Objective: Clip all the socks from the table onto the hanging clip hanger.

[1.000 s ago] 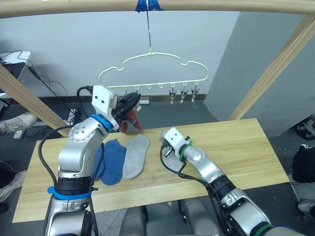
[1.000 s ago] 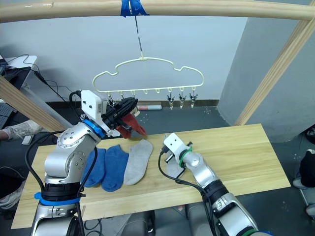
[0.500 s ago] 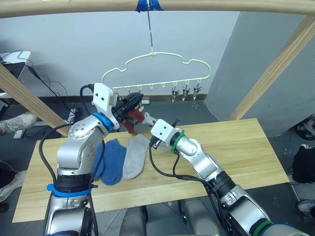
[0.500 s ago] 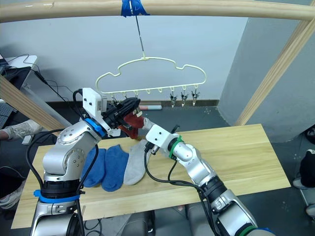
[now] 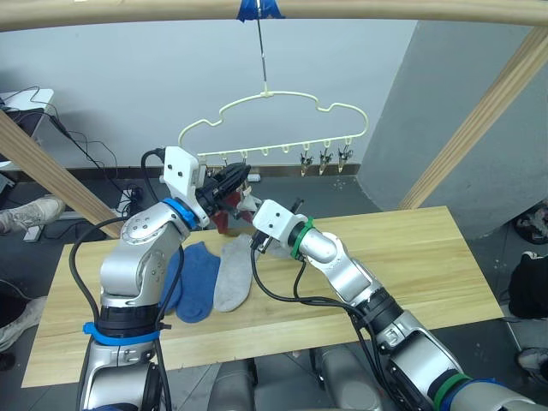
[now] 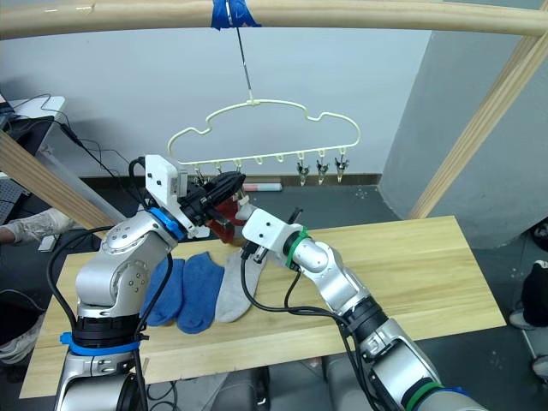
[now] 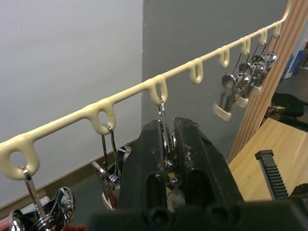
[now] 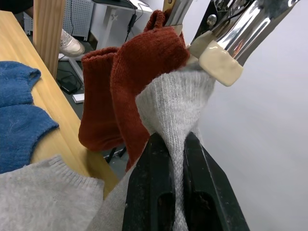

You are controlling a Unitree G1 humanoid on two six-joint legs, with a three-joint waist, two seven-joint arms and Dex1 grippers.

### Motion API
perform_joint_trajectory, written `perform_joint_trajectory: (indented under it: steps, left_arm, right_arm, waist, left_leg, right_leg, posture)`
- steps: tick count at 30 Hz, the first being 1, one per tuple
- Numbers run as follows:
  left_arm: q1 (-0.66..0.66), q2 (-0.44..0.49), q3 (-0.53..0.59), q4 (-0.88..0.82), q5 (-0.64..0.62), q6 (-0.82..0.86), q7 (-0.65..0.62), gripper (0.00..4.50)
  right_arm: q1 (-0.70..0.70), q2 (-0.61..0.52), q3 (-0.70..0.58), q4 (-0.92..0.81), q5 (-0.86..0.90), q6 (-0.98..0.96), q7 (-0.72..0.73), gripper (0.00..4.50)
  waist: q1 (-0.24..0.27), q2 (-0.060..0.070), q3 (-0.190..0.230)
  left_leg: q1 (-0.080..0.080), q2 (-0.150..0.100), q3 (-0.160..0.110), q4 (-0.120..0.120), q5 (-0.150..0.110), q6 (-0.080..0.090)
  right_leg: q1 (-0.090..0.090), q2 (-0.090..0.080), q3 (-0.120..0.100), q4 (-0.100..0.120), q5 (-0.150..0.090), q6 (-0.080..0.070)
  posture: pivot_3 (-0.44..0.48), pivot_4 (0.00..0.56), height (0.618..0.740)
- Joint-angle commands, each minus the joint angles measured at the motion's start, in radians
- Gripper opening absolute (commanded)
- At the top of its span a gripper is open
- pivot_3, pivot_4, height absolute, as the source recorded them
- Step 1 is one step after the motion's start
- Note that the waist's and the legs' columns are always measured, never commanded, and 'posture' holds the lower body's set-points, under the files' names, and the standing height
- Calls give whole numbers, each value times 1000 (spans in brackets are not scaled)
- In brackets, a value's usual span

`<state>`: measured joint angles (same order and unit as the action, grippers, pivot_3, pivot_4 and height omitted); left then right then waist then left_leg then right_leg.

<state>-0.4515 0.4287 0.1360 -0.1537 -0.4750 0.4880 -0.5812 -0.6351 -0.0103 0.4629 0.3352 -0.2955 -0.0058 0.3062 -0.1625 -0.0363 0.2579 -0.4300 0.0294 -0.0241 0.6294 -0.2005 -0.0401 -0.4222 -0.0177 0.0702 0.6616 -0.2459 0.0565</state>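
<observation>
Sock-lifting is what just changed: my right gripper [image 8: 168,159] has carried a grey sock [image 8: 175,103] off the table [image 5: 411,265] to the clip [image 7: 166,139] my left gripper [image 7: 174,144] squeezes on the clip hanger [image 5: 274,107]; insertion comes next.

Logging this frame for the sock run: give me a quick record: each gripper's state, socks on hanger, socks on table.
left gripper: shut on a metal clip of the clip hanger, squeezing it
right gripper: shut on a light grey sock, raised to that clip
socks on hanger: two rust-red socks
socks on table: two blue socks, one grey sock
empty clips: three at the robot's right end
</observation>
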Motion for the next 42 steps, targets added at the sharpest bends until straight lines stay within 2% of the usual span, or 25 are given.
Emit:
perform_joint_trajectory:
  steps: [1, 18, 19, 24, 34, 38, 42]
  left_arm:
    - [14, 0, 6, -31, -14, -9, -9, 31]
    - [48, 5, 17, -26, -8, -7, 9, 31]
    - [49, 7, 19, -25, -12, -4, 8, 737]
    - [64, 27, 14, -32, -18, 2, -17, 2213]
    - [101, 65, 35, -78, -30, 22, -21, 2213]
    - [116, 77, 36, -101, -30, 27, -23, 2232]
    - [133, 94, 39, -115, -32, 26, -33, 2232]
  right_arm:
    - [-18, 16, -14, -20, -4, -40, -18, 0]
    - [-29, 29, -22, -16, -2, -72, -30, 0]
    - [-30, 30, -22, -15, -1, -73, -29, 0]
    - [-32, 34, -22, -8, 2, -74, -22, 0]
    - [-26, 47, -21, 7, 39, -35, 50, 0]
    - [-6, 43, -14, -14, 58, 6, 102, 1062]
    - [15, 18, 6, -43, 30, 55, 129, 2507]
  waist:
    - [0, 0, 0]
    - [-1, 0, 0]
    - [-1, 0, 0]
    - [-1, 0, 0]
    - [4, 0, 0]
    - [6, 0, 0]
    - [14, 0, 0]
  left_leg:
    - [0, 0, 0, 0, 0, 0]
    - [0, 0, 0, 0, 0, 0]
    - [0, 0, 0, 0, 0, 0]
    - [0, 0, 0, 0, 0, 0]
    - [0, 0, -1, 0, 0, 0]
    - [0, 0, -1, 0, 0, 0]
    - [0, 0, -1, 0, 0, 0]
  right_leg:
    - [0, 0, 0, 0, 0, 0]
    - [0, 0, 0, 1, 0, 0]
    - [0, 0, 0, 1, 0, 0]
    - [0, 0, 0, 1, 0, 0]
    - [0, 0, -1, 1, 0, 0]
    - [0, 0, 0, 1, 0, 0]
    - [0, 0, -1, 1, 0, 0]
  posture:
    - [-184, 252, 740]
    - [-183, 251, 740]
    - [-182, 252, 740]
    - [-181, 252, 740]
    - [-160, 243, 740]
    - [-153, 241, 740]
    - [-151, 236, 740]
